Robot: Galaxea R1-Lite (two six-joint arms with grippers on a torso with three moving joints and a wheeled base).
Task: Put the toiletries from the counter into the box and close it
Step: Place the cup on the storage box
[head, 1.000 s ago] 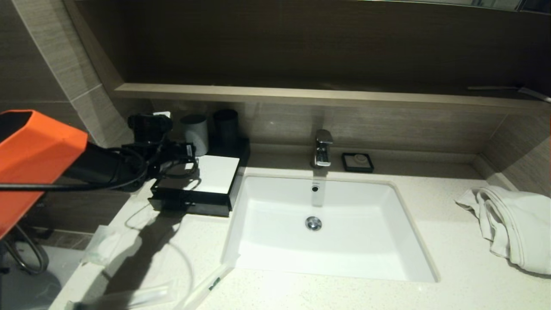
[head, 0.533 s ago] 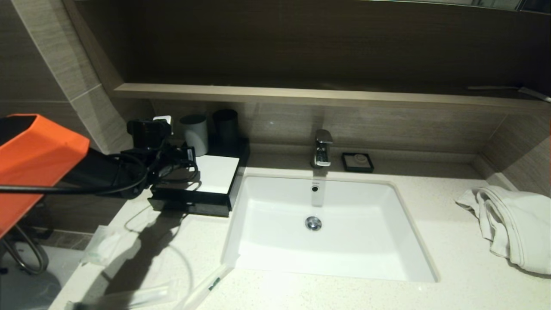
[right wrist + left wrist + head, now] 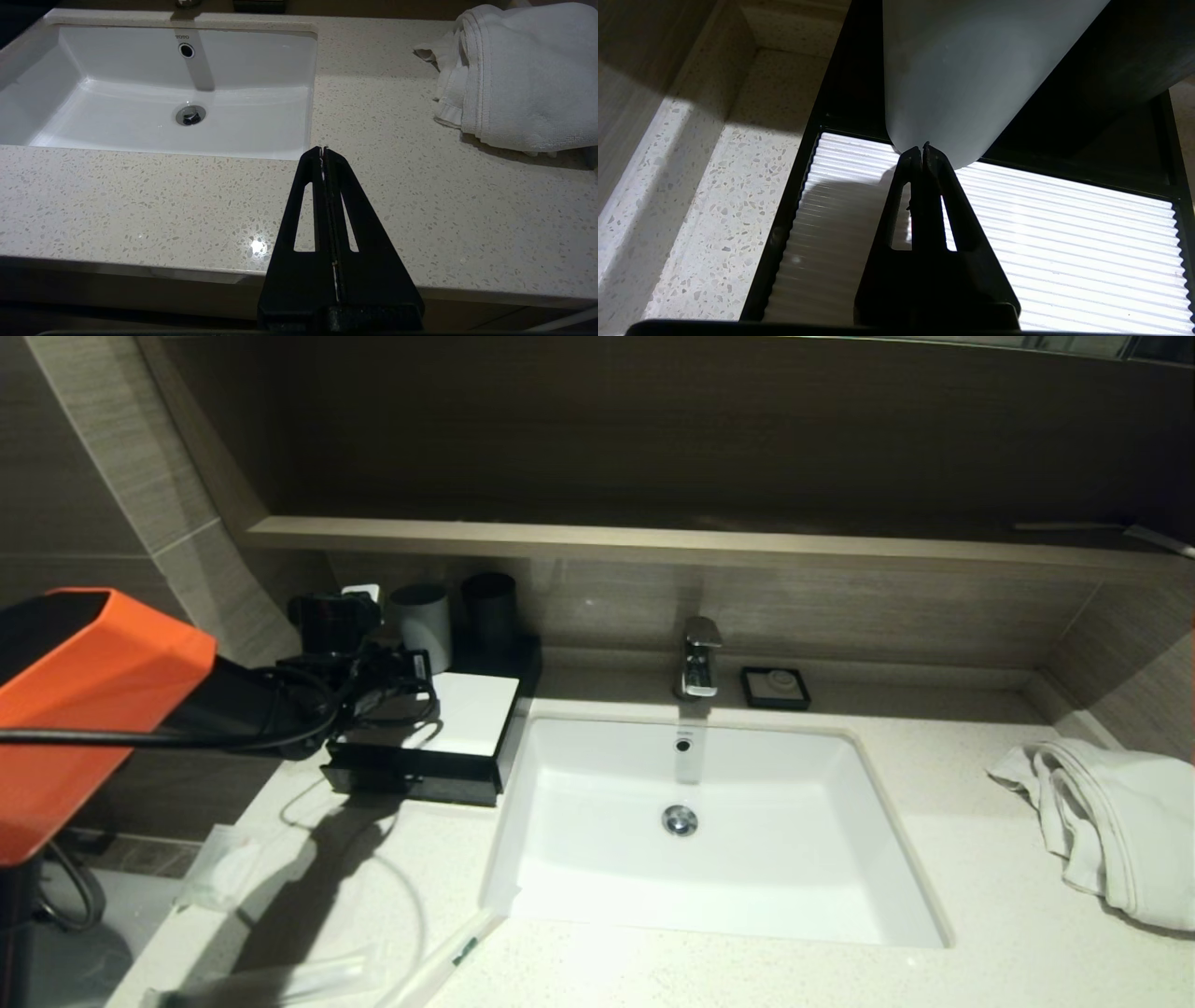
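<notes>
The box (image 3: 471,761) is a low black case with a white ribbed top panel (image 3: 1064,242), standing at the counter's (image 3: 934,775) back left beside the basin. My left gripper (image 3: 922,149) hovers over that panel, shut with nothing between its fingers, its tips just short of the pale grey cup (image 3: 971,70). In the head view the left gripper (image 3: 406,665) sits at the end of the orange arm. The toiletries lie at the counter's front left: two long sachets (image 3: 439,961) (image 3: 280,980) and a squarish clear packet (image 3: 224,868). My right gripper (image 3: 323,150) is shut and empty above the counter.
A grey cup (image 3: 422,621) and a dark cup (image 3: 490,607) stand behind the box. The white basin (image 3: 794,896) fills the middle, with a tap (image 3: 698,658) and a black soap dish (image 3: 775,688) behind it. A white towel (image 3: 1111,821) lies at the right.
My left arm has shifted a little to the right above the box, after a small drift leftward. The sachets, packet and box have not moved.
</notes>
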